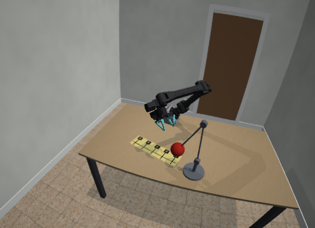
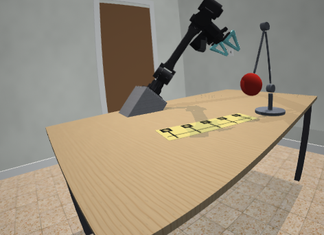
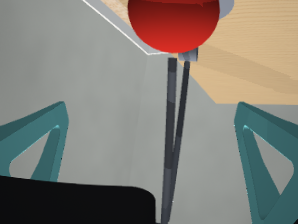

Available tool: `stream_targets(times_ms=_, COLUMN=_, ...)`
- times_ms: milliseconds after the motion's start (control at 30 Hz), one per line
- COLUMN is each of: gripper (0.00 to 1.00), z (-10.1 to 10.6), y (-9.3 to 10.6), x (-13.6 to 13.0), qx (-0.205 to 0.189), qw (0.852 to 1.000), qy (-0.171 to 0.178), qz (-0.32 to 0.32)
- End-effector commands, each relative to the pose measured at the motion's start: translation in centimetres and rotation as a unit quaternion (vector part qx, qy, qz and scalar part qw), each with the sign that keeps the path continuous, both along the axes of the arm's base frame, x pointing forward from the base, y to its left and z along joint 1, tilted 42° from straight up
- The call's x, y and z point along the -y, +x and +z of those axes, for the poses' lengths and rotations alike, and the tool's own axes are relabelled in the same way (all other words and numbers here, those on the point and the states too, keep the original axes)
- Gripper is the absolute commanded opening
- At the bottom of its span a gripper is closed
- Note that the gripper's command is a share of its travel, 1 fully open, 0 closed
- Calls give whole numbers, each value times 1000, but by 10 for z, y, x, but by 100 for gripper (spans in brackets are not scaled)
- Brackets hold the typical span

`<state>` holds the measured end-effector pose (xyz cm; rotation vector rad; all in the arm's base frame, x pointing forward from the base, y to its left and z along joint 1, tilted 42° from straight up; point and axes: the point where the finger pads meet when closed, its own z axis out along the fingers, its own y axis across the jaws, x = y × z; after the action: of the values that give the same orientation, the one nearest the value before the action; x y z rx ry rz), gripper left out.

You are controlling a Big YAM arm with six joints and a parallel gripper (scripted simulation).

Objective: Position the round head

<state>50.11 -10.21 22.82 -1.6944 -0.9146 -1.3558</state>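
Note:
The lamp's round red head [image 1: 177, 149] [image 2: 251, 84] [image 3: 173, 25] hangs clear above the bench, near the mark 1 end of the strip; its exact spot over the line is hard to tell. Two thin rods meet at a raised elbow joint [image 1: 203, 124] [image 2: 264, 26]. The round grey foot [image 1: 190, 175] [image 2: 262, 112] [image 3: 226, 9] stands on the bench. The yellow strip [image 1: 153, 146] [image 2: 178, 129] lies flat, running away from the foot. My gripper [image 1: 168, 127] [image 2: 233, 53] [image 3: 151, 111] is open and empty, above the bench, higher than the head and apart from the lamp.
The arm's grey base block [image 2: 144, 103] stands at the bench's door side. The lamp foot is near the opposite long edge of the bench [image 1: 233, 179] [image 2: 120, 170]. Shadows of arm and lamp fall on the bench. A wall and door are behind.

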Motion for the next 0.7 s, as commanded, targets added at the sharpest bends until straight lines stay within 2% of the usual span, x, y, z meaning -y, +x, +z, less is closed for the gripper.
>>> stream_targets(times_ms=0, gripper=100, z=32, y=9, x=6, qx=33, qw=997, qy=26, qz=66)
stream_targets(times_ms=667, gripper=100, z=34, y=10, x=6, qx=25, qw=997, qy=31, qz=61)
